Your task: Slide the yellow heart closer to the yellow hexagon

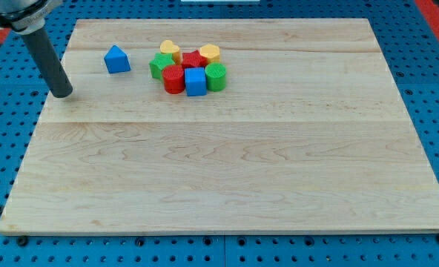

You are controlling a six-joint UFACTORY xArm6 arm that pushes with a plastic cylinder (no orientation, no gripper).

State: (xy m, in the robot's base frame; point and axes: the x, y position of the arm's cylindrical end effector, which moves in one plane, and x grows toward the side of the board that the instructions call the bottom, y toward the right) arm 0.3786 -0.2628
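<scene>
Yellow heart-shaped block (pixel 170 50) sits in the upper middle-left of the frame, at the top-left corner of a tight cluster on the pale wooden board (pixel 227 170). Yellow hexagon block (pixel 210 53) is at the cluster's top-right corner, near the heart but apart from it, with a red star-like block (pixel 193 60) between and just below them. Green block (pixel 160 64), shape unclear, is at the cluster's left edge, just under the heart and touching or nearly touching it. Red cylinder block (pixel 173 78) is bottom left of the cluster, blue cube block (pixel 195 81) just right of it, green cylinder block (pixel 216 76) right of the cube, under the hexagon. All cluster blocks look packed close, exact contacts hard to tell. Blue triangular block (pixel 116 59) stands alone to the left of the cluster, clearly apart from it. My tip (pixel 61 94) is at the left side of the board, at the lower end of the dark rod slanting down from the upper-left corner of the frame; it is left of and slightly below the blue triangle, well apart from the heart and touching no block. No jaws on this rod, so nothing spread or pinched. Blue perforated surface (pixel 434 89) surrounds the board.
</scene>
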